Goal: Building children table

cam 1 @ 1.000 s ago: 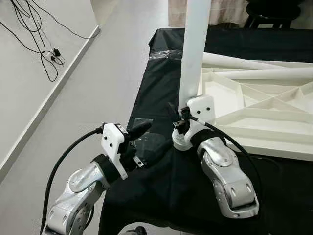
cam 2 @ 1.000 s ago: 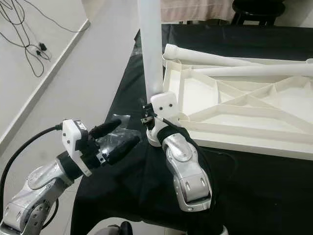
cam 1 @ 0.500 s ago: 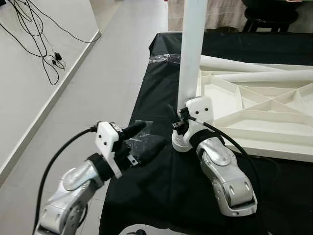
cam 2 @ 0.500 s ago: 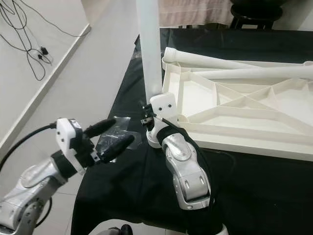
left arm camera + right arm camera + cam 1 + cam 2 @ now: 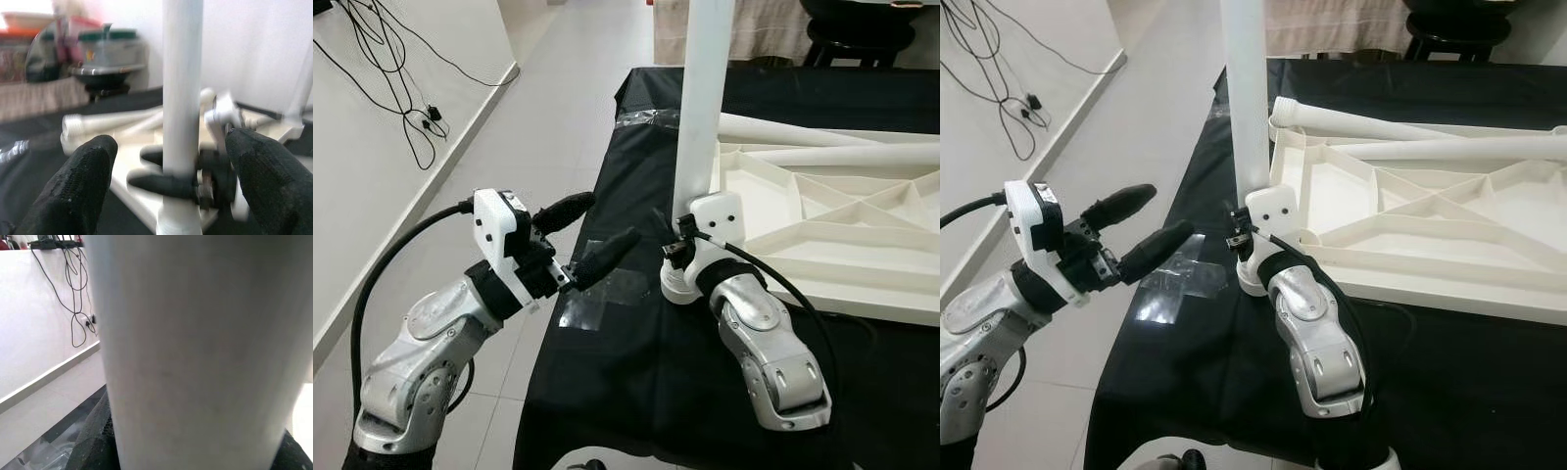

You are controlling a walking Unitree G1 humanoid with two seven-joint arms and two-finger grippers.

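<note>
Right gripper (image 5: 677, 257) is clamped on white table leg (image 5: 700, 117), which you see standing upright at the corner of upturned white tabletop (image 5: 822, 230) on black cloth (image 5: 636, 362). Left gripper (image 5: 585, 235) hovers w/ fingers spread wide, empty, above clear tape (image 5: 1175, 286), near leg.

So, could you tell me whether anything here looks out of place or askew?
Only the clear tape stands out: it is stuck flat at the edge of the black cloth. The white leg, held by the right gripper, stands upright.
</note>
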